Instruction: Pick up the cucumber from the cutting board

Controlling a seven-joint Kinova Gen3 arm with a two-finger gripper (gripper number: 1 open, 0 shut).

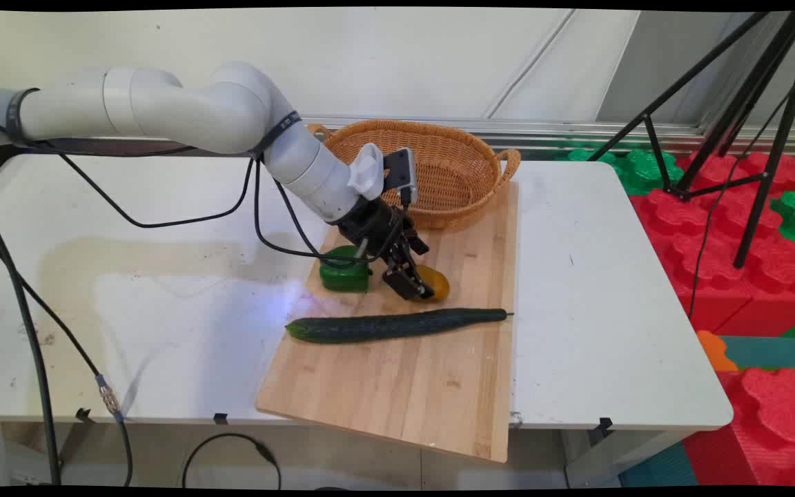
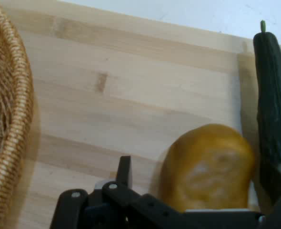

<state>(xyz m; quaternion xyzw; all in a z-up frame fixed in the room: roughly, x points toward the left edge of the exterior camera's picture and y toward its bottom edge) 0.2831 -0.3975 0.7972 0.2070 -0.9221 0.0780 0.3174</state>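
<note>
My gripper (image 1: 415,286) is down on the wooden cutting board (image 1: 411,393), open, with its fingers on either side of a yellow-orange rounded vegetable (image 1: 440,281). In the hand view the yellow vegetable (image 2: 209,167) lies between the two fingers, and a gap shows beside the left finger (image 2: 124,169). A long dark green cucumber (image 1: 397,324) lies across the board just in front of the gripper. The same cucumber (image 2: 274,105) runs along the hand view's right side. A green pepper-like piece (image 1: 344,274) sits on the board to the gripper's left, partly behind cables.
A wicker basket (image 1: 453,172) stands at the board's far end and shows at the hand view's left edge as the basket (image 2: 12,109). A black tripod (image 1: 749,138) and red and green foam blocks (image 1: 729,228) stand to the right of the table.
</note>
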